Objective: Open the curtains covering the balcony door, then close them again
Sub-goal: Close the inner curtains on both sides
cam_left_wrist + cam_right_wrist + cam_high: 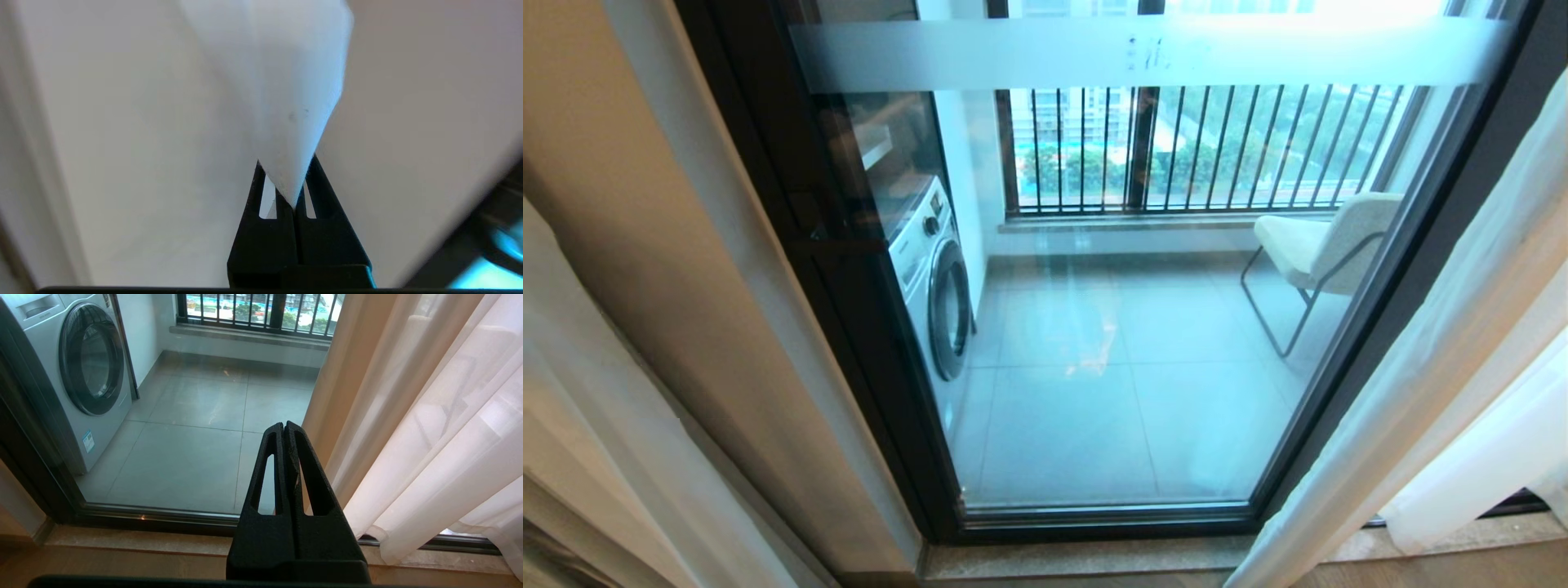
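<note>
While the balcony door shows one bare pane, two sheer curtains hang drawn back, one at each side edge of its frame, each beside a beige drape. Left tool is pressed together, pinching a fold of the left curtain. Right tool, fingers pressed together and holding nothing, is held up well back from the sill and the right curtain's hem. One washing machine and one chair stand beyond the glass.

Probably an apartment: washing machine on balcony

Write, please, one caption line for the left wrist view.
Left gripper shut on a pinched fold of sheer white curtain.
</note>
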{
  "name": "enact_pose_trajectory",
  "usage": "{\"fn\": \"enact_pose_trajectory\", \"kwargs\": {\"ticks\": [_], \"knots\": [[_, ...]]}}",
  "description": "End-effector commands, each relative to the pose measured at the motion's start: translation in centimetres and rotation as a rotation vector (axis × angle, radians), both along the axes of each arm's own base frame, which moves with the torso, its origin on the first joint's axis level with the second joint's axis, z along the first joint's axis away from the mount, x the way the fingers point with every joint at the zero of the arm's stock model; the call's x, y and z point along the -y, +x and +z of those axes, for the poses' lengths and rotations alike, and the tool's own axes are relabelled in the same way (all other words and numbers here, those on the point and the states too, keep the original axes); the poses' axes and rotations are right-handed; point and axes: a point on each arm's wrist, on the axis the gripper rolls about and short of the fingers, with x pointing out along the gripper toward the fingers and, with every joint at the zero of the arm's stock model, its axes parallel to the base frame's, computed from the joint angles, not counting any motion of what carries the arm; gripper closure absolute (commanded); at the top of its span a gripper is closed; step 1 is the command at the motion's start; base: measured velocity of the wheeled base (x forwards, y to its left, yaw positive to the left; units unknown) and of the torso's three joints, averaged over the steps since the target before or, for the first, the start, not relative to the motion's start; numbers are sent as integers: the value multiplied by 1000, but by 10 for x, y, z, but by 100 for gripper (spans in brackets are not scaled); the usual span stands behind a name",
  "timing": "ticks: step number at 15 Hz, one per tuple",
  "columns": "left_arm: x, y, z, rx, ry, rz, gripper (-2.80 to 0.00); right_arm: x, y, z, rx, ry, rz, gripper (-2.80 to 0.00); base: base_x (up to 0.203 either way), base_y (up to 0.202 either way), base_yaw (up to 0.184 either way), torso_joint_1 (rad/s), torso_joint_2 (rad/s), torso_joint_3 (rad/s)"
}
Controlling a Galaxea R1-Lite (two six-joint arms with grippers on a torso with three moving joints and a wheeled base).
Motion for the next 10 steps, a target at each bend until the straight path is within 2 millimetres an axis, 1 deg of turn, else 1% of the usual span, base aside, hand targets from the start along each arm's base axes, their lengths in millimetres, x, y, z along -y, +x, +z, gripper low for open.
{"fn": "enact_pose_trajectory", "kwargs": {"ticks": [1,3,5,10], "knots": [[21,-15,12,35,43,-80,0,0,0,0,-1,-1,0,0,0,0,0,0,0,0],[33,-21,9,26,38,-114,0,0,0,0,-1,-1,0,0,0,0,0,0,0,0],[43,-24,8,19,47,-143,0,0,0,0,-1,-1,0,0,0,0,0,0,0,0],[55,-15,20,42,85,-273,0,0,0,0,-1,-1,0,0,0,0,0,0,0,0]]}}
